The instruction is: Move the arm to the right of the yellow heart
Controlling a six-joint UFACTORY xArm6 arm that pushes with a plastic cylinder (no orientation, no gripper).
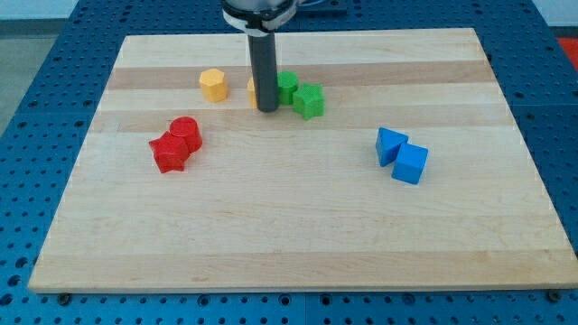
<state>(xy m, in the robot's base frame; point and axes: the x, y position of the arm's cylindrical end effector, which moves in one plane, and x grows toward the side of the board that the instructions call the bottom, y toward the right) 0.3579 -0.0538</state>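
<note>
sitting with my tip planted just in front of a yellow block, probably the yellow heart, mostly hidden behind the rod. no jaws here, just a bare rod. green blocks crowd its right side, so the gap's tight.

The yellow heart lies flat near the view's top, mostly hidden behind the rod; only a thin yellow edge shows, close to my tip.
</note>
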